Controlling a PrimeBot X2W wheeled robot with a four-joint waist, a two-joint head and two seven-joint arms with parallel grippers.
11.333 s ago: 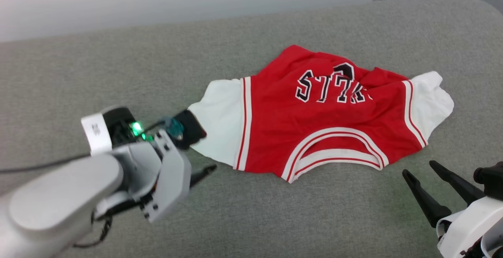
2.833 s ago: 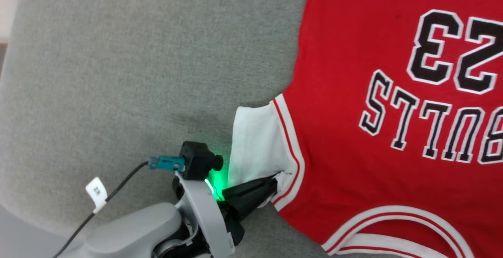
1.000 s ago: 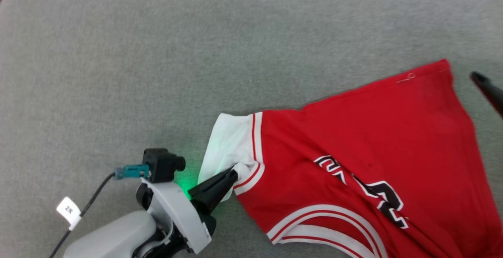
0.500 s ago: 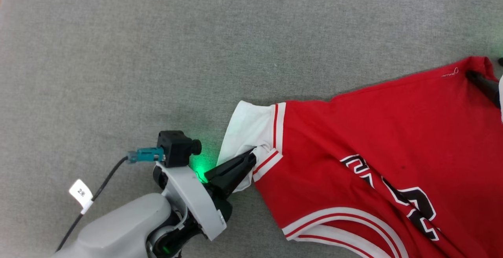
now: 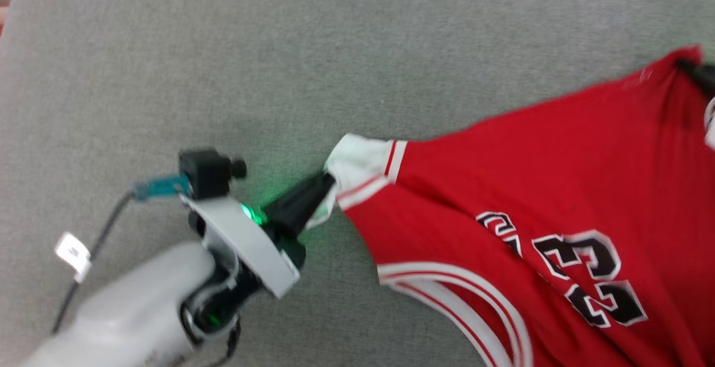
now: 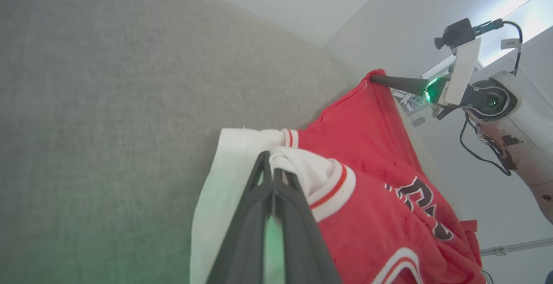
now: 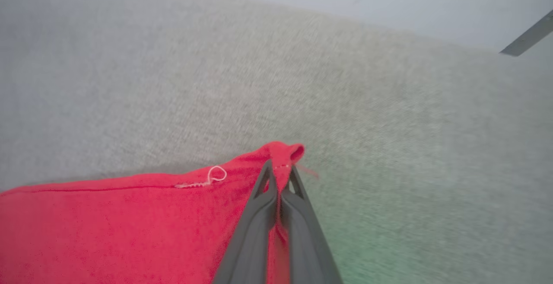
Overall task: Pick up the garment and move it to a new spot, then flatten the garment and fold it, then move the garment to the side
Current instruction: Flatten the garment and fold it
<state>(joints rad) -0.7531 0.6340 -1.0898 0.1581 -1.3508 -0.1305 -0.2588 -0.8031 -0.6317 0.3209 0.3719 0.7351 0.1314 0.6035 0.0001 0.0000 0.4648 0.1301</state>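
Two pinches hold the garment [image 5: 530, 177]: left gripper [image 6: 273, 169] clamped on its white sleeve [image 6: 224, 154], right gripper [image 7: 280, 172] on a red corner [image 7: 288, 151].

The head camera looks steeply down on the grey surface [image 5: 167, 48], with the left claw [image 5: 327, 185] close at its lower left. The left wrist camera sits just behind its own claw, very near the white sleeve of the garment [image 6: 380, 154], and faces across to the right claw [image 6: 373, 78], well apart. The right wrist camera looks along its own claw toward the far edge of the surface. All 3 views share garment and surface.
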